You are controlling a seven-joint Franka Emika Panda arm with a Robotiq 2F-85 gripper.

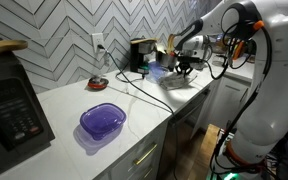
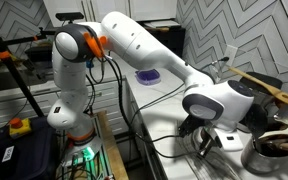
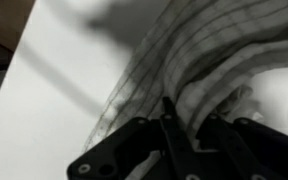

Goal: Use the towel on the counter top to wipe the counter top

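Counter top [image 1: 74,105] is plain white, and the wall [image 1: 54,40] behind it is pale grey herringbone tile. Sitting on the counter top: a see-through purple bowl [image 1: 103,121] and a black microwave [image 1: 9,105]. Arm [image 2: 144,45] above it is white with orange rings. Towel [image 3: 184,60] is pale with thin dark checks.

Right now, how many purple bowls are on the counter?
1. The purple bowl sits near the front edge of the white counter top, well away from the claw. Both exterior views show it. Another could be hidden behind the robot arm.
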